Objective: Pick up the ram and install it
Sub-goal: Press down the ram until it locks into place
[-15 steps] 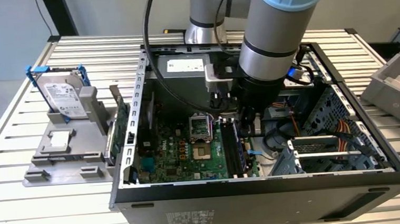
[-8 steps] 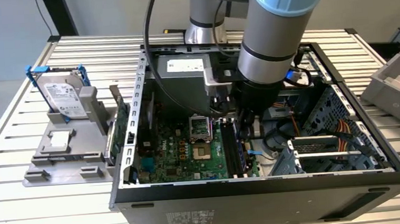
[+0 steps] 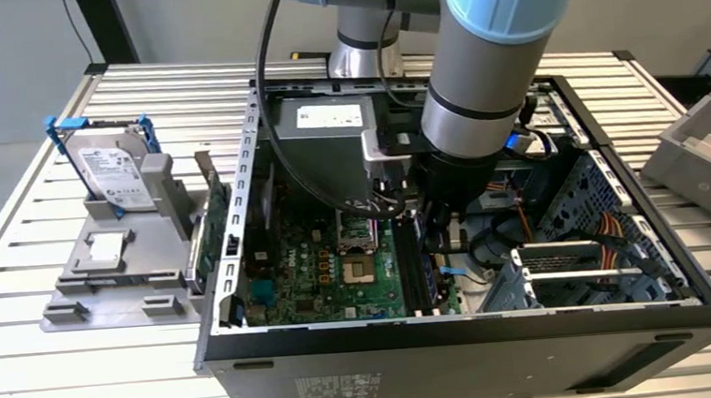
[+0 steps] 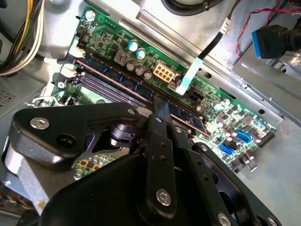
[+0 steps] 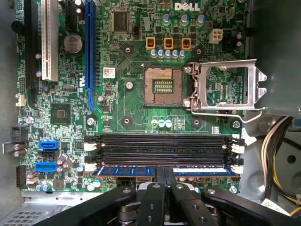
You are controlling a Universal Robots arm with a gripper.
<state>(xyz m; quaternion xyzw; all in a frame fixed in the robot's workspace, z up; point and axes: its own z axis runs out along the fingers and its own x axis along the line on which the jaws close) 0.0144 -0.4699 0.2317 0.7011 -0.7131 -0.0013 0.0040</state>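
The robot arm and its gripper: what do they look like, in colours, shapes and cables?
In the exterior view the arm is a thick grey tube with light blue caps at its joints, and a black cable runs along it. The wrist end is black. In both wrist views the gripper is matte black, with flat linked bars, silver screws and narrow fingers.

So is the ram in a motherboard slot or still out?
In: the ram stands along the memory slot nearest the claw, whose fingers pinch its middle.
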